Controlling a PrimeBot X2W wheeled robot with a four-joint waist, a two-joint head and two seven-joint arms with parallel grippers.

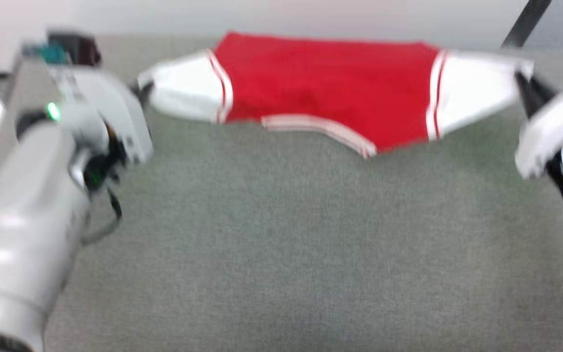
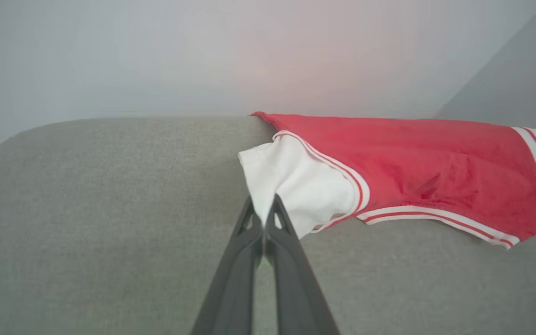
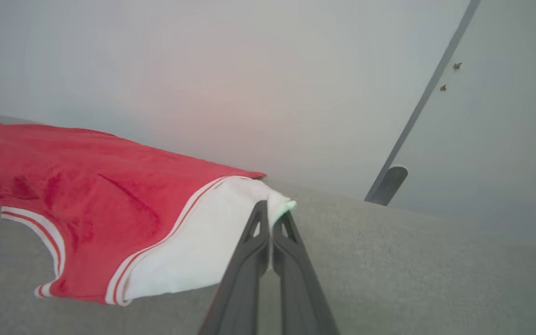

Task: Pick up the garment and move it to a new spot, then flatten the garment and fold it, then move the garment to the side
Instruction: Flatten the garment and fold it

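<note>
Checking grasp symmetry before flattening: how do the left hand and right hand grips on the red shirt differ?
The left hand pinches the left white sleeve; the right hand pinches the right white sleeve. At the left hand the sleeve bunches up and looks rounded; at the right hand it is drawn to a point. Shared: both hands are shut on sleeve edges, with the garment spread between them.

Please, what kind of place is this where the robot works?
Probably an indoor test room or lab: a table covered in plain grey fabric, a bare pale wall behind it, and a red-and-white garment as the work piece.
</note>
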